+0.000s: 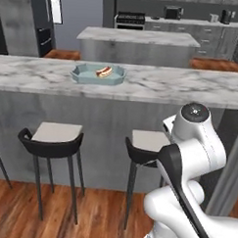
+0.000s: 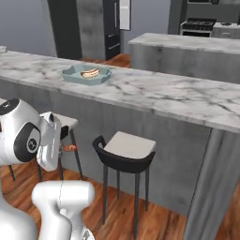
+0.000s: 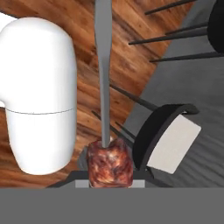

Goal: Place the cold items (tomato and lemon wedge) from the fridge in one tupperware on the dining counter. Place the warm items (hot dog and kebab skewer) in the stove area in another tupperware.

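Observation:
My gripper (image 3: 110,180) is shut on the kebab skewer (image 3: 109,162). A red-brown chunk sits at the fingers and the thin grey stick runs away from it over the wood floor. In the right base view the hand hangs low by the stools, with the skewer (image 2: 70,148) poking out beside it. On the dining counter (image 1: 181,87) (image 2: 164,96) rests a pale blue-green tupperware (image 1: 81,76) (image 2: 70,75) with the hot dog (image 1: 104,71) (image 2: 89,72) lying in it. The stove (image 1: 130,19) (image 2: 197,26) and the dark fridge (image 2: 111,28) stand far back. Tomato and lemon wedge are out of view.
Two black stools with pale seats (image 1: 54,135) (image 1: 148,142) (image 2: 126,147) stand under the counter's overhang, close to the arm. A marble-topped island block (image 1: 139,41) (image 2: 187,49) lies behind the counter. A grey post (image 2: 206,187) rises at the counter's right end.

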Controlling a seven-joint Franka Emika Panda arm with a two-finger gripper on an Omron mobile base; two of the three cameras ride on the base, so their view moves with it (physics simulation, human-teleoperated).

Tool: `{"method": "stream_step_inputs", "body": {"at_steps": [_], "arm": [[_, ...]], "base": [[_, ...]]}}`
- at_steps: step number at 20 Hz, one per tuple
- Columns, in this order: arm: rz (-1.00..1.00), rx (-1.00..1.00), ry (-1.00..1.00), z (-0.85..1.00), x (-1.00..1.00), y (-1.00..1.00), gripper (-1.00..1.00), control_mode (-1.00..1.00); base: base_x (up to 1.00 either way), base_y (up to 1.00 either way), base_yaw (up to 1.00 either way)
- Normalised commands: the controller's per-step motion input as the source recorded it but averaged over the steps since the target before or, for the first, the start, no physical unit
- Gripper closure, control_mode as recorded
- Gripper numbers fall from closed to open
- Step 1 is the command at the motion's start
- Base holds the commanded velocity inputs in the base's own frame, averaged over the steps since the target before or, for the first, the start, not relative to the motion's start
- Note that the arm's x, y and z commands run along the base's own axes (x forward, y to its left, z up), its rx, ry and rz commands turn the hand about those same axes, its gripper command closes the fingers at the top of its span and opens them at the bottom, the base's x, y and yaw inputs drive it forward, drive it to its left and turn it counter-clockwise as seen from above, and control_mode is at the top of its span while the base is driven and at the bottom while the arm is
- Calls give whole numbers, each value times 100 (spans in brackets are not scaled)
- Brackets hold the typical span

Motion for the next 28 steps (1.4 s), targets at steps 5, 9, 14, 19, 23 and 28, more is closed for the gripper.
{"method": "stream_step_inputs", "body": {"at_steps": [5,9,14,19,23,28], "arm": [[0,0,0,0,0,0,100,100],[0,0,0,0,0,0,100,100],[0,0,0,0,0,0,100,100],[0,0,0,0,0,0,100,100],[0,0,0,0,0,0,100,100],[0,0,0,0,0,0,100,100]], "base": [[24,62,-35],[28,65,-35],[36,61,-36],[40,46,-34],[47,37,-31],[35,38,-29]]}}
